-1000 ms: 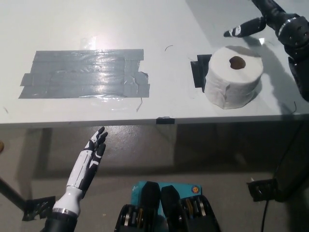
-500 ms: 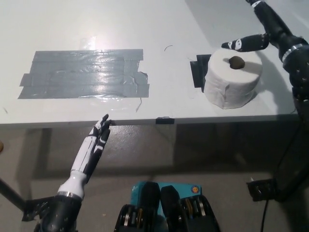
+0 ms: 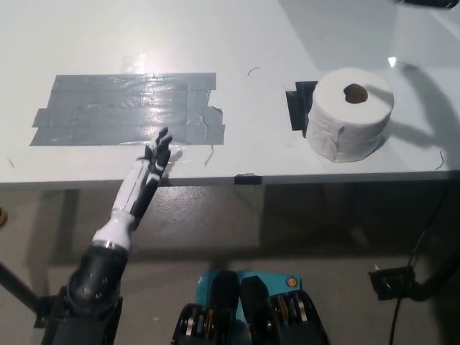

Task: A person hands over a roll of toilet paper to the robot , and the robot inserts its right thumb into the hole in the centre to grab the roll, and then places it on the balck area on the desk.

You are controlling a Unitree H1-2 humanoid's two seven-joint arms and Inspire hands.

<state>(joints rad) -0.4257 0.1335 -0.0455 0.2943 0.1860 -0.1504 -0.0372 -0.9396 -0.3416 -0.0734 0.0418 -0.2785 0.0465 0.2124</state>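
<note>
One toilet paper roll [image 3: 351,113] on desk [image 3: 237,43], well right of open, empty left hand [image 3: 153,164].

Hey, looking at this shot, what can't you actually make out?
- Right hand: head view, almost wholly past the top right edge; its state is unreadable.
- Black area: head view, mostly hidden under the toilet paper roll.
- Left hand: palm side faces away.

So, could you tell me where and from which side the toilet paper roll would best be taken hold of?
Probably by the wall beside its core hole, coming from above: the toilet paper roll stands on end on the desk with the hole facing up, so a thumb could drop in and the other fingers close on the outer side. The left hand is far off.
</note>
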